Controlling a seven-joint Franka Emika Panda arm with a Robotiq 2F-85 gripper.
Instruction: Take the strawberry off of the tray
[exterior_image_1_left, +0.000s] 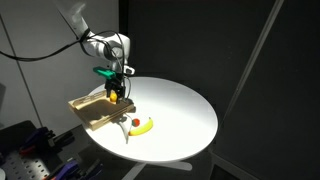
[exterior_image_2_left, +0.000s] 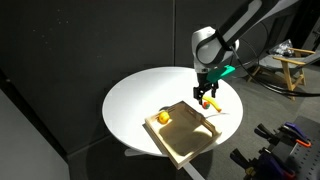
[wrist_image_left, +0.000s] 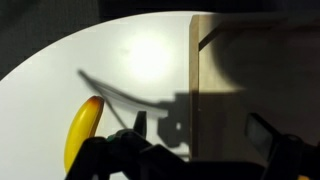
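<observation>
Exterior view — the strawberry (exterior_image_1_left: 136, 123) shows as a tiny dark-red spot lying on the round white table (exterior_image_1_left: 185, 110), off the tray (exterior_image_1_left: 88, 112) and just beside the near end of the banana (exterior_image_1_left: 146, 127); whether the two touch is too small to tell. In the opposite exterior view it shows too, but in the wrist view I cannot make the strawberry out. The banana (exterior_image_2_left: 211, 104) lies on the bare tabletop near one edge of the light-wood tray (exterior_image_2_left: 192, 142), and a round orange-yellow fruit (exterior_image_2_left: 162, 117) sits inside the tray near a corner.

The gripper (exterior_image_1_left: 116, 92) hangs above the tray's edge on the banana's side, pointing down, and in both exterior views its fingers overlap fruit in the picture, though they touch none. From the wrist view, the gripper (wrist_image_left: 200, 135) looks straight down at that border: the tray (wrist_image_left: 255, 70) fills the right part of the frame, the table (wrist_image_left: 130, 60) the left, and the banana (wrist_image_left: 82, 130) lies at lower left. Its dark fingers (wrist_image_left: 140, 125) stand spread wide apart with nothing held between them — one over the table, one over the tray. A heavy shadow falls across the tray's surface there.

The arm (exterior_image_2_left: 240, 25) reaches in from above, against a dark backdrop.
</observation>
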